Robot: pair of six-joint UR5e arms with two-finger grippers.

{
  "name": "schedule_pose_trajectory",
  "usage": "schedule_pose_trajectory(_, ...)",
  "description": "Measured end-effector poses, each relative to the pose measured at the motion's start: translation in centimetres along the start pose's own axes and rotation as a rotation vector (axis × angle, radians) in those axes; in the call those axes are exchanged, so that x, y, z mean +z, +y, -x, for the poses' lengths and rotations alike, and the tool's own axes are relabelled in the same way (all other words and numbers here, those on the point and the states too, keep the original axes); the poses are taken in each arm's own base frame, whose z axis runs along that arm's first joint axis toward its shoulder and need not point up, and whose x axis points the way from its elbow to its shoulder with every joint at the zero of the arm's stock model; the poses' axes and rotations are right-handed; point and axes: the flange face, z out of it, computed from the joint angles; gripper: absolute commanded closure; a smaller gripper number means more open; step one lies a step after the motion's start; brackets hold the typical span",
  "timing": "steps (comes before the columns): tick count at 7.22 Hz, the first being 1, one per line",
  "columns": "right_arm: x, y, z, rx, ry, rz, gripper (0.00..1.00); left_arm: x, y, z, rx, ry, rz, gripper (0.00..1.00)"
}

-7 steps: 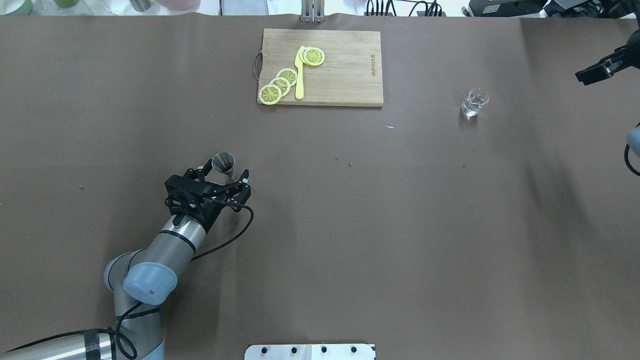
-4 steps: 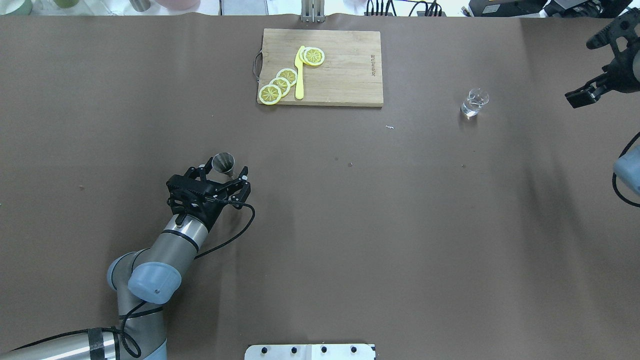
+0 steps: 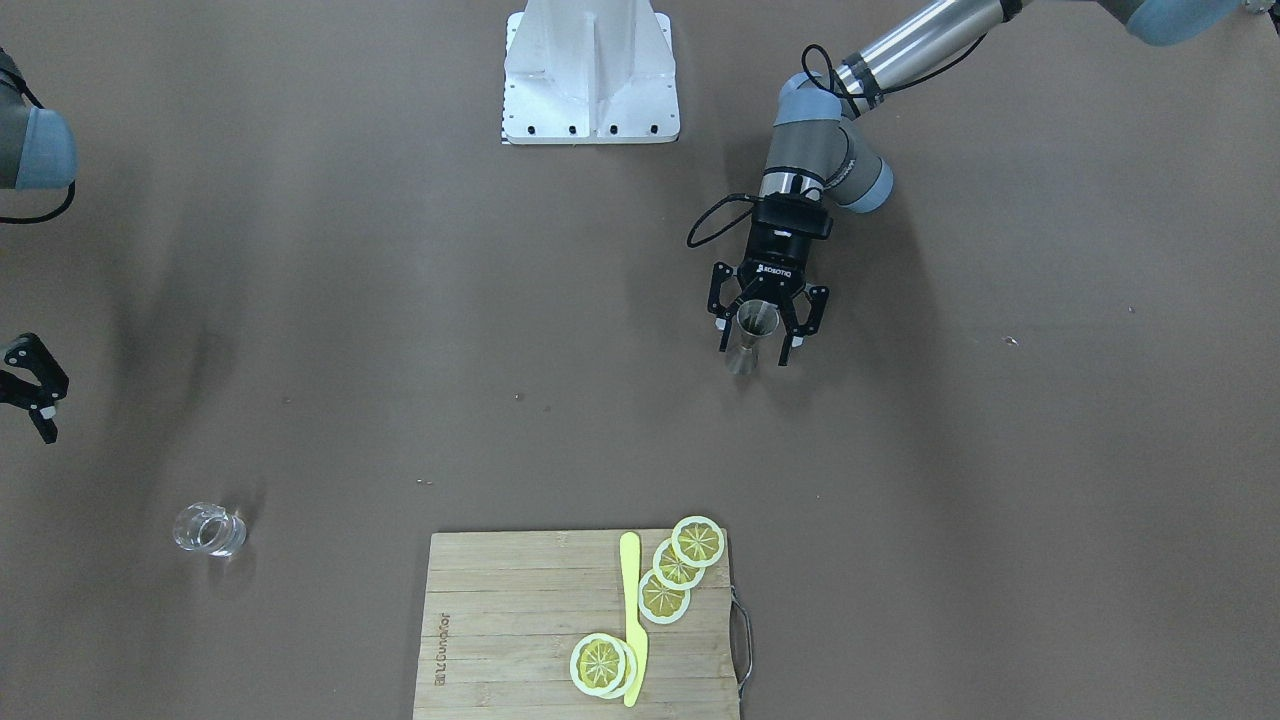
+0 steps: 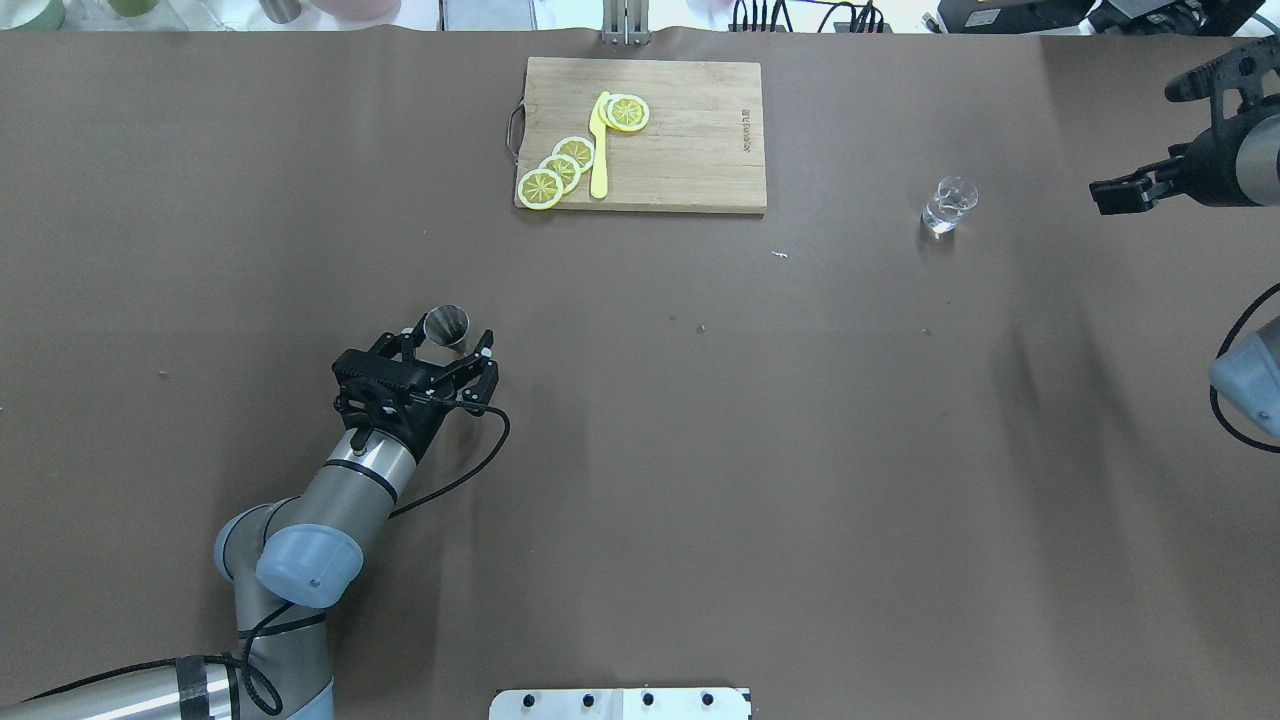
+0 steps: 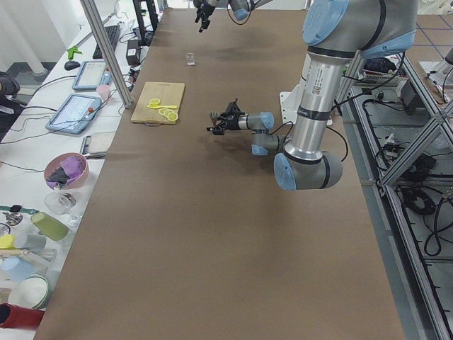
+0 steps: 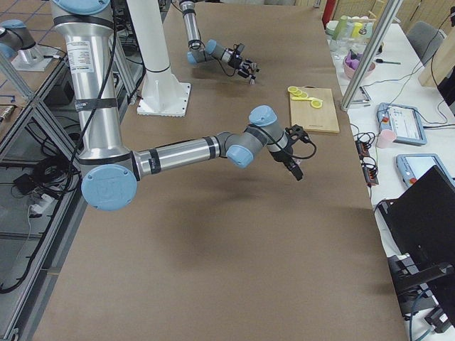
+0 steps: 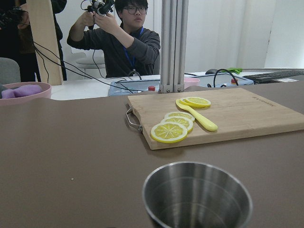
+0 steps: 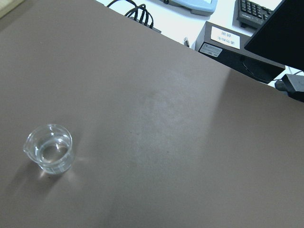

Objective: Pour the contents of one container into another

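The silver-grey metal jigger (image 4: 447,325) stands upright on the brown table, left of the middle. My left gripper (image 4: 447,339) is open, with one finger on each side of the jigger (image 3: 755,335) and small gaps showing. The jigger's open cup (image 7: 197,199) fills the lower left wrist view. The small clear glass cup (image 4: 948,203) stands far right. It also shows in the front view (image 3: 208,528) and in the right wrist view (image 8: 49,154). My right gripper (image 4: 1138,142) hangs open, well to the right of the cup and apart from it.
A wooden cutting board (image 4: 690,150) at the table's far middle carries lemon slices (image 4: 560,165) and a yellow knife (image 4: 599,150). The white robot base plate (image 3: 590,70) sits at the near edge. A person (image 7: 128,38) stands beyond the far side.
My right gripper has swung in from the right edge toward the glass cup and turned. My left gripper has closed slightly around the jigger. Jigger and cup have not moved.
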Motion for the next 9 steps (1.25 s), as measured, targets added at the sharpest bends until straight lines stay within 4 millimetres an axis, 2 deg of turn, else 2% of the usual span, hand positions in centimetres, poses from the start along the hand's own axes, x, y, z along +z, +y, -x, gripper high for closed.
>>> schedule_pose_trajectory(3, -1.7, 4.3, -0.8, 0.138, -0.128, -0.138, 0.0, -0.1, 0.1, -0.1, 0.0, 0.002, 0.002, 0.28)
schedule_pose_trajectory(4, -1.5, 5.8, -1.4, 0.165, -0.167, -0.172, 0.0, -0.1, 0.1, -0.1, 0.0, 0.003, 0.002, 0.29)
schedule_pose_trajectory(7, 0.9, 8.8, -2.4, 0.314, -0.277, -0.221, 0.0, -0.3, 0.3, -0.3, -0.001, 0.007, 0.005, 0.34)
schedule_pose_trajectory(9, 3.2, 8.9, -2.5, 0.394, -0.334, -0.23, 0.0, -0.5, 0.4, -0.3, -0.002, 0.009, 0.006, 0.38)
